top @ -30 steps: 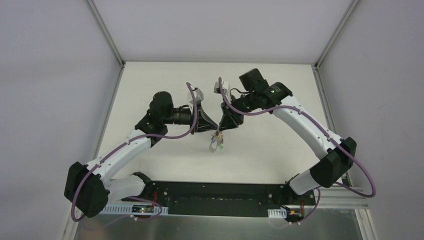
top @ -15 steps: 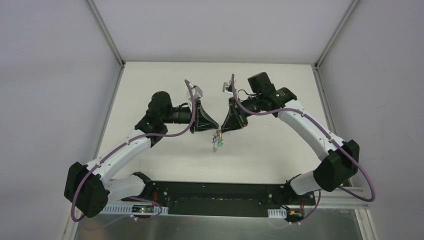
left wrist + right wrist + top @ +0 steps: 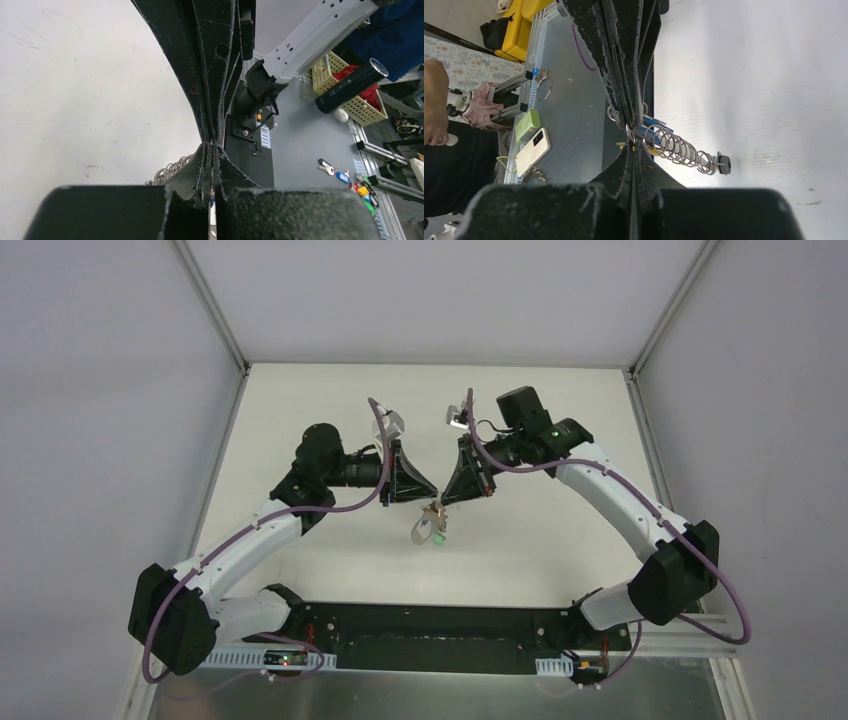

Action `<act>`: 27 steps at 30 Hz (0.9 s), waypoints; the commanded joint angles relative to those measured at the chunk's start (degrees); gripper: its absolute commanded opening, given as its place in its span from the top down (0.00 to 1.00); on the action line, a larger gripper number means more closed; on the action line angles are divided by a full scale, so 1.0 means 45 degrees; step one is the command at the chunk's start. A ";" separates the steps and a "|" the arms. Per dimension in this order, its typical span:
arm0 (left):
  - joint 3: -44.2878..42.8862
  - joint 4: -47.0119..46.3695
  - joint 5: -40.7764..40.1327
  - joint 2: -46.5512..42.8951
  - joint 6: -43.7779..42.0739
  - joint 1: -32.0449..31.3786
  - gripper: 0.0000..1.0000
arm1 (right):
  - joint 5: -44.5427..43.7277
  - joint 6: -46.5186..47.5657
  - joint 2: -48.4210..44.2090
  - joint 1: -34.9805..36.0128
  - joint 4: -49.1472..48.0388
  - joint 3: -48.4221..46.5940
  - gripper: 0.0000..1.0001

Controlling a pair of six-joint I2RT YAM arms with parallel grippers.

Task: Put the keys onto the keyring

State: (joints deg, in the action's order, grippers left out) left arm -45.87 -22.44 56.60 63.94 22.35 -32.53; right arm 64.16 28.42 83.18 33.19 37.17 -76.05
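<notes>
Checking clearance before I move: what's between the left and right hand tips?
Top view: no bare gap. Left hand and right hand, both shut, meet tip to tip; the keyring dangles from that point.

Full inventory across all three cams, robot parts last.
keyring: 1, pale silver, over mid table
keys: few, green, blue, on keyring
coil spring: 1, silver, black end, on keyring
loose keys: several, mixed colours, bench
basket: 1, yellow, bench
cylinder: 1, black, at basket
phone: 1, white, bench
box: 1, green, beside phone
split ring: 1, silver, bench
table: 1, white, under arms
left claw: 1, black, shut on keyring
right claw: 1, black, shut, tip-to-tip with left
</notes>
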 commanded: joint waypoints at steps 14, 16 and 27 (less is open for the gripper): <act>0.0132 -0.1982 0.0351 -0.0371 0.0551 0.0101 1.00 | 0.0195 -0.0295 -0.0633 -0.0117 -0.0567 0.0473 0.86; 0.0134 -0.1981 0.0342 -0.0391 0.0542 0.0101 1.00 | 0.0195 -0.0319 -0.0677 -0.0129 -0.0593 0.0522 0.84; 0.0124 -0.1967 0.0351 -0.0362 0.0483 0.0101 1.00 | 0.0688 -0.0622 -0.0501 -0.0160 -0.0826 0.0439 1.00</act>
State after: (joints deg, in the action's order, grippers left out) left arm -45.04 -27.05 56.66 63.94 23.66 -32.51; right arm 64.40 26.11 82.46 32.75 35.31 -73.58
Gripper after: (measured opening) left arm 0.009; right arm 0.024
